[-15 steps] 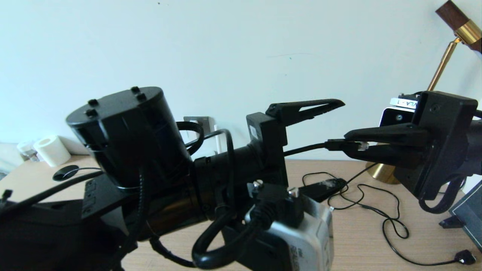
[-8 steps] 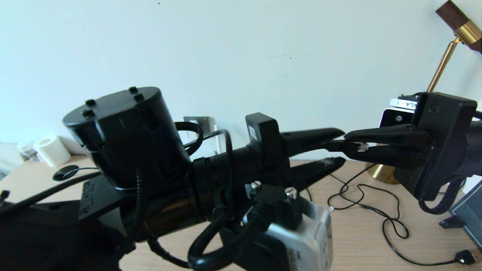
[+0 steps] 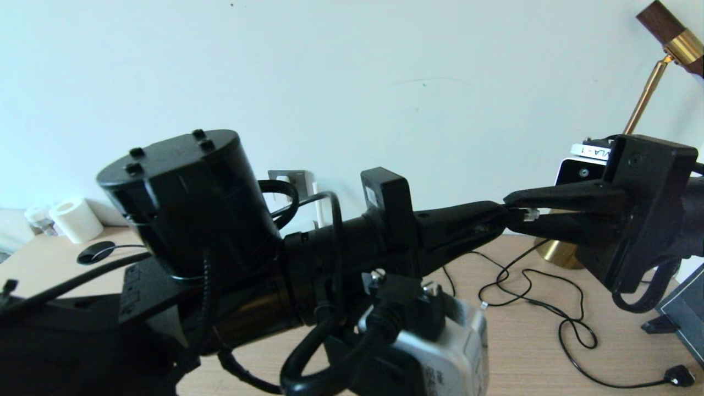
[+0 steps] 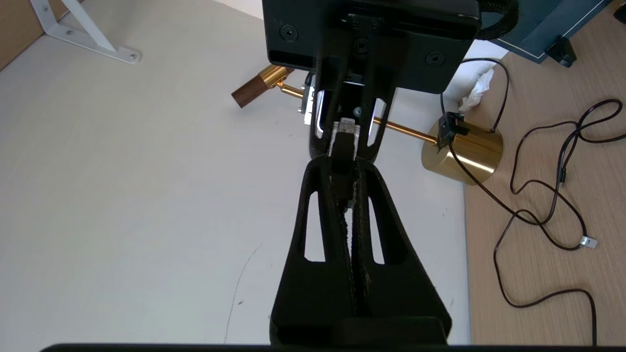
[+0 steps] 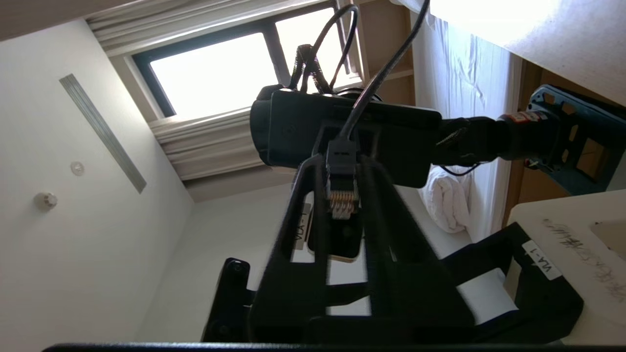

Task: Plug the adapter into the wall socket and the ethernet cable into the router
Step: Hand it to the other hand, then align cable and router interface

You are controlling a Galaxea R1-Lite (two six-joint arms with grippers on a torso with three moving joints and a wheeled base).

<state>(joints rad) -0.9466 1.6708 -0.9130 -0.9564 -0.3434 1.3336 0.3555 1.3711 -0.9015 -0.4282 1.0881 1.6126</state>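
Note:
The ethernet cable's clear clip plug (image 3: 528, 213) hangs in the air above the table, held between both grippers. My right gripper (image 3: 510, 212) is shut on the plug (image 5: 342, 198), whose gold contacts face its camera. My left gripper (image 3: 489, 220) reaches in from the opposite side and is shut on the black boot (image 4: 342, 156) just behind the plug. The two sets of fingertips meet nose to nose. The dark grey wall socket (image 3: 294, 177) peeks out on the wall behind my left arm. The adapter and the router are mostly hidden.
A brass lamp base (image 3: 553, 254) stands on the wooden table behind the grippers. A thin black cable (image 3: 550, 311) with small plugs loops over the table at right. A dark framed panel (image 3: 682, 316) sits at the right edge, and a paper roll (image 3: 74, 220) at far left.
My left gripper was open with its upper finger raised; it has closed on the cable's boot beside the right fingertips. The right gripper has stayed still with the plug.

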